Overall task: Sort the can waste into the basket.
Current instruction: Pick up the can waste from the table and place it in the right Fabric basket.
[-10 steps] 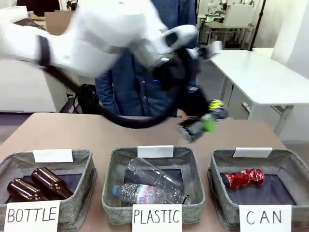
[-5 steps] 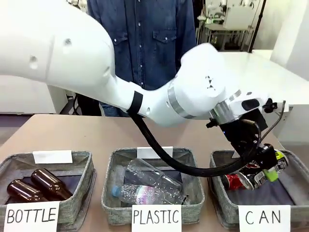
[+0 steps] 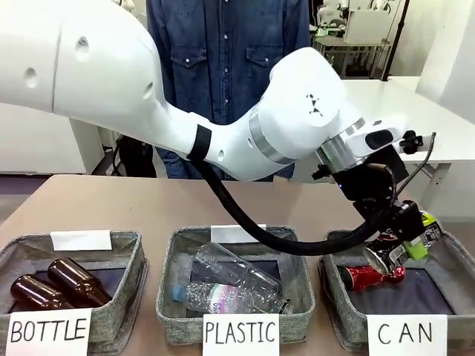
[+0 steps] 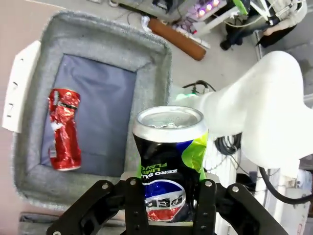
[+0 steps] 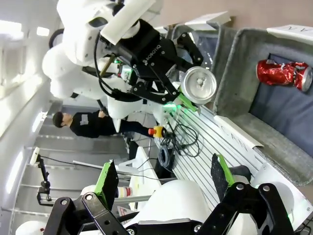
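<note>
The dark blue-black can [image 3: 404, 243] with green marks is held in my left gripper [image 3: 399, 236], which is shut on it just above the grey CAN basket [image 3: 332, 256] at the right. In the left wrist view the can [image 4: 168, 166] stands upright between the fingers [image 4: 133, 196], silver end up, over the basket's near edge [image 4: 98, 44]. The red dented can [image 3: 371, 277] lies inside the basket on its dark bottom, also visible as the red can [image 4: 63, 129]. My right gripper [image 5: 164, 181] is open and holds nothing, looking at the held can [image 5: 198, 85] from off the table.
The PLASTIC bin [image 3: 169, 282] in the middle holds clear bottles [image 3: 230, 285]. The BOTTLE bin [image 3: 130, 248] on the left holds brown glass bottles [image 3: 56, 283]. A person in a denim shirt [image 3: 223, 44] stands at the far side. My left arm [image 3: 223, 133] spans the table.
My left arm has swung from above the table's middle down and right to the CAN basket, carrying the dark can. In the last half second it rose slightly.
</note>
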`<state>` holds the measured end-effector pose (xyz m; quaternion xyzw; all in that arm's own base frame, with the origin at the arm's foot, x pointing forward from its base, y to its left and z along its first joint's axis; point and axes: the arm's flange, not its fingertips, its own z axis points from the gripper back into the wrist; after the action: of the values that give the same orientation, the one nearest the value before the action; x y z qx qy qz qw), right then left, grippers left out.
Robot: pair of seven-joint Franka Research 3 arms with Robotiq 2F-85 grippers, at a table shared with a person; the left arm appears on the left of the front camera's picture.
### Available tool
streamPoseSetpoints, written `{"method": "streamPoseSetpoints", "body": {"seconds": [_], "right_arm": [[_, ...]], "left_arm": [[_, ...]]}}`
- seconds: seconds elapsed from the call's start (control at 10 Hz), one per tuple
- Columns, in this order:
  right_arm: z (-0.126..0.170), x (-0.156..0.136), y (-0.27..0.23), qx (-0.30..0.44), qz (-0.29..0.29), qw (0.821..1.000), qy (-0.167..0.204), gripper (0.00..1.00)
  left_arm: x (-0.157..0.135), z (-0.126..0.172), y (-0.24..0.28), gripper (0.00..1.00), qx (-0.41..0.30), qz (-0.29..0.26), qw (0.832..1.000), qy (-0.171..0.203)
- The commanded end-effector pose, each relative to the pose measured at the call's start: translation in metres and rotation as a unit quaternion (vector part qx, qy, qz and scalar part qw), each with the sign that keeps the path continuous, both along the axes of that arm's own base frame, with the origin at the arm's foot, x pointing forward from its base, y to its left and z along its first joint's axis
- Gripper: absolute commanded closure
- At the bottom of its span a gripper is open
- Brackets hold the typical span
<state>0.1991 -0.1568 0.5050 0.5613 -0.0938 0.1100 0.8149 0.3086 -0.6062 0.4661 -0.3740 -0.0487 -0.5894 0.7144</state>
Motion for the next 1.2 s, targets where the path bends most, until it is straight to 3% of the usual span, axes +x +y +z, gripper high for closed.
{"method": "streamPoseSetpoints", "body": {"seconds": [0.0,0.3,0.4,0.7,1.1], "right_arm": [[0.004,0.001,-0.002,0.001,-0.008,1.0,0.0,0.0],[0.004,0.001,-0.002,0.001,-0.008,1.0,0.0,0.0],[0.004,0.001,-0.002,0.001,-0.008,1.0,0.0,0.0],[0.004,0.001,-0.002,0.001,-0.008,1.0,0.0,0.0],[0.004,0.001,-0.002,0.001,-0.008,1.0,0.0,0.0]], "left_arm": [[-0.016,-0.006,-0.001,0.6,-0.039,-0.008,0.996,-0.077],[-0.022,-0.008,0.007,0.6,-0.039,-0.006,0.995,-0.087],[-0.024,-0.009,0.009,0.02,-0.028,-0.005,0.995,-0.094],[-0.023,-0.007,0.011,0.0,-0.036,0.012,0.993,-0.115],[-0.013,-0.007,0.017,0.0,-0.042,0.034,0.993,-0.105]]}}
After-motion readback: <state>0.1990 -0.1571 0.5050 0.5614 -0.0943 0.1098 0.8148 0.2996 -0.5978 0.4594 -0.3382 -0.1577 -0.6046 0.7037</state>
